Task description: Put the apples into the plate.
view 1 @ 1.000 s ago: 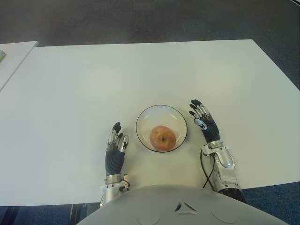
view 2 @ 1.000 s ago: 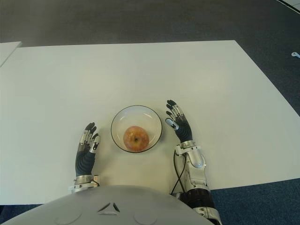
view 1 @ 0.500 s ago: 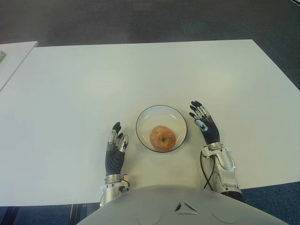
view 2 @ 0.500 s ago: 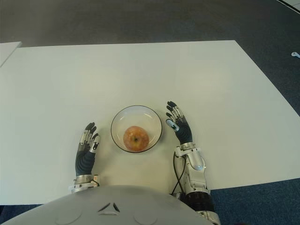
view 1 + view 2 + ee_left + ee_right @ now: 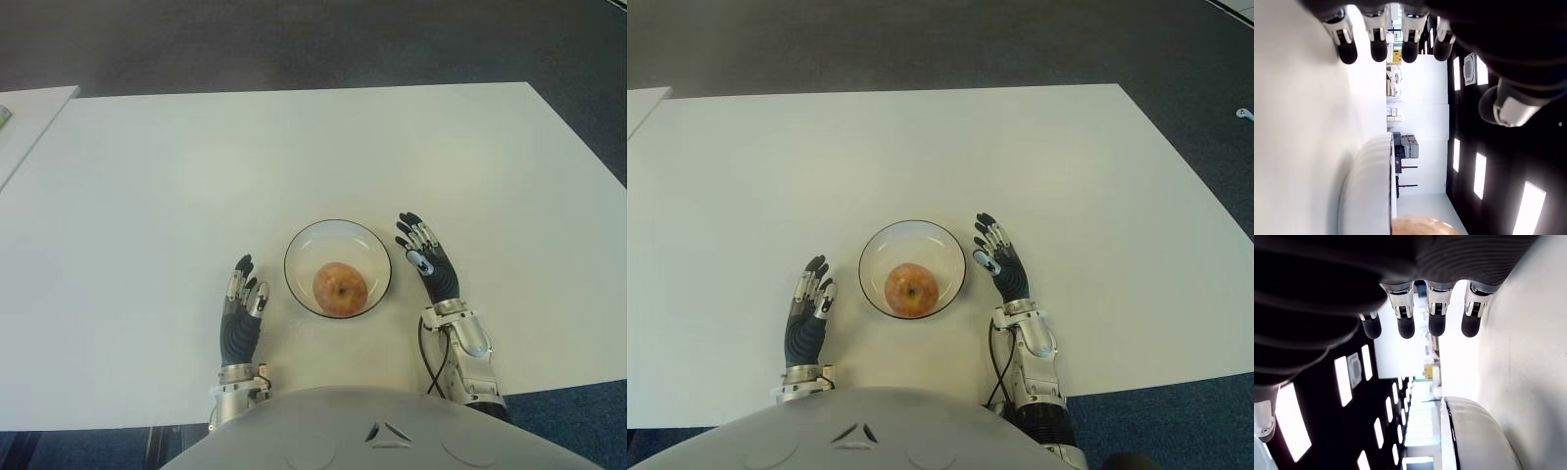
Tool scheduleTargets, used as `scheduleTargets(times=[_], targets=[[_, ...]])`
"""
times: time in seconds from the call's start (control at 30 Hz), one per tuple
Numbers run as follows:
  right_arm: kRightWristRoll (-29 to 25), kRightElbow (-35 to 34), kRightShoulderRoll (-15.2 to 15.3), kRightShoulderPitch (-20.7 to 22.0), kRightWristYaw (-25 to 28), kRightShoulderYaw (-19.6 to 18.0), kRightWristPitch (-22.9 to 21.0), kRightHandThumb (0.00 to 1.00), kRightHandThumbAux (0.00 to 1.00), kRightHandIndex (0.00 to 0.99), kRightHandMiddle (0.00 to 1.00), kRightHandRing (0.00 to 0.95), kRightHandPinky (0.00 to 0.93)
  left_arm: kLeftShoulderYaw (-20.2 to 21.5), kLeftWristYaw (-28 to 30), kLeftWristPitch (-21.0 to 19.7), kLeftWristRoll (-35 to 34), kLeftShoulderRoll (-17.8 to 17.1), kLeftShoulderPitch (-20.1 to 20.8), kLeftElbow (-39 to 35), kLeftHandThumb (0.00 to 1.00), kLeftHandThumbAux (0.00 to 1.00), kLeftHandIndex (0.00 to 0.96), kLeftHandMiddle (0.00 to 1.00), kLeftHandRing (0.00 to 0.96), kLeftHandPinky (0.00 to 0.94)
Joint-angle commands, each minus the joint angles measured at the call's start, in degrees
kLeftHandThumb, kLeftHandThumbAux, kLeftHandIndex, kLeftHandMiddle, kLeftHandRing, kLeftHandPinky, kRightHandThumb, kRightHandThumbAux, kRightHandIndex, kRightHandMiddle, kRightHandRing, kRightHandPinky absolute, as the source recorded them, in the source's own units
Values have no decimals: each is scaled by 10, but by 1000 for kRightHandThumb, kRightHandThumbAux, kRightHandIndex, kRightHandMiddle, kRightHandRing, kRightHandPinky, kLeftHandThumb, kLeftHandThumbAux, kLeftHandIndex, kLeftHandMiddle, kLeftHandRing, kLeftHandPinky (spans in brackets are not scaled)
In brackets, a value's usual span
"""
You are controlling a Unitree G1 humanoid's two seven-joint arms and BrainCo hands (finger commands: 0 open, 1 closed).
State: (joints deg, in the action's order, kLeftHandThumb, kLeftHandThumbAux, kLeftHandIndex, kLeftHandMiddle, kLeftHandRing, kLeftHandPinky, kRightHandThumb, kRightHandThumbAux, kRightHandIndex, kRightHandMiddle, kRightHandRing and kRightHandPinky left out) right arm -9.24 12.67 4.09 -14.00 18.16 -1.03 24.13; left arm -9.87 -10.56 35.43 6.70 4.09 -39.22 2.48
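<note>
A reddish-yellow apple (image 5: 339, 288) sits inside the white plate (image 5: 306, 244) near the table's front edge. My left hand (image 5: 241, 305) shows just left of the plate, fingers straight and holding nothing. Just right of the plate is my right hand (image 5: 427, 257), fingers also extended and holding nothing. In the left wrist view the plate's rim (image 5: 1369, 191) and a bit of the apple (image 5: 1422, 226) show beyond my fingertips (image 5: 1378, 49). The right wrist view shows the plate's rim (image 5: 1469, 435) past my straight fingers (image 5: 1436, 318).
The white table (image 5: 294, 157) spreads wide behind the plate. A second white table's corner (image 5: 24, 122) shows at the far left. Dark carpet (image 5: 313, 39) lies beyond the far edge.
My right hand has drawn back slightly toward my body. The apple, plate and left hand have not moved.
</note>
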Motion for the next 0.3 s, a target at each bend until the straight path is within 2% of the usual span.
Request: scheduleTargets(times=[0.03,0.17,0.3], targets=[[11,22,-8,-51,-14,7,-35,109,499,0,0,0,0,4,6,-5,-3,-1,-2,14,40,425,0,0,0,0],[21,-33,-12,-84,-29,19,-55,122,505,0,0,0,0,5,10,-3,-8,-3,-4,14,41,432,0,0,0,0],[34,-55,-7,-99,-37,28,-68,128,497,0,0,0,0,5,9,-4,-6,-5,-7,8,43,431,0,0,0,0]])
